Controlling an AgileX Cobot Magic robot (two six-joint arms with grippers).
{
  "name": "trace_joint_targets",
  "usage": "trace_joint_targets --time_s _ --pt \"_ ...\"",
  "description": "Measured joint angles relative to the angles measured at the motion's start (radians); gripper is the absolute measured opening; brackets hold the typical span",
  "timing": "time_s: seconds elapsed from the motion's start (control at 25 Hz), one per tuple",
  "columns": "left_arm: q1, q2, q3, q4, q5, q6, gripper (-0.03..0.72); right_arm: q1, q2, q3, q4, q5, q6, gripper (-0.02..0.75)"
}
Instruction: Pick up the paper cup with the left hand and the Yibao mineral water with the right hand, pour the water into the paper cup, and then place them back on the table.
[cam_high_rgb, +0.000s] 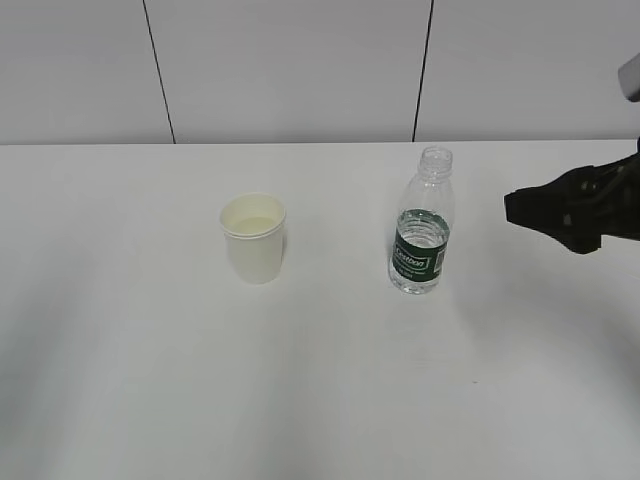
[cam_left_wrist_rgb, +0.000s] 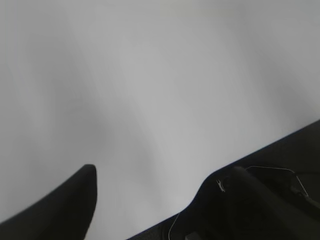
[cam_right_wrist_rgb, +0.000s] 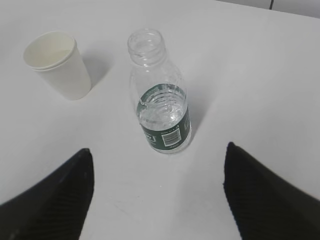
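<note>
The paper cup (cam_high_rgb: 253, 238) stands upright on the white table (cam_high_rgb: 120, 330), left of centre; it also shows in the right wrist view (cam_right_wrist_rgb: 59, 67). The Yibao mineral water (cam_high_rgb: 420, 232) stands upright to its right, uncapped, with water up to about the top of its green label. My right gripper (cam_high_rgb: 520, 210) hovers to the right of the bottle, apart from it. In the right wrist view the bottle (cam_right_wrist_rgb: 161, 95) stands just ahead of the open right gripper (cam_right_wrist_rgb: 157, 155). My left gripper (cam_left_wrist_rgb: 157, 172) is open over bare table, with neither cup nor bottle in its view.
A grey panelled wall (cam_high_rgb: 300, 70) runs behind the table's far edge. Bare white tabletop (cam_high_rgb: 330, 400) lies in front of the cup and the bottle. The left arm is outside the exterior view.
</note>
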Motion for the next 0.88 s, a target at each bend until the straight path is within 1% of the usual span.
trace_joint_targets --time_s 0.16,0.36,0.88 --pt "0.000 -0.111 0.074 -0.009 0.033 -0.031 0.529 0.000 0.000 0.000 0.000 -0.003 -0.005 0.594" --pt "0.000 -0.227 0.126 -0.011 0.078 -0.046 0.529 0.000 0.000 0.000 0.000 -0.003 -0.015 0.594" --pt "0.000 -0.451 0.128 -0.012 0.089 -0.048 0.529 0.000 0.000 0.000 0.000 -0.003 -0.017 0.594"
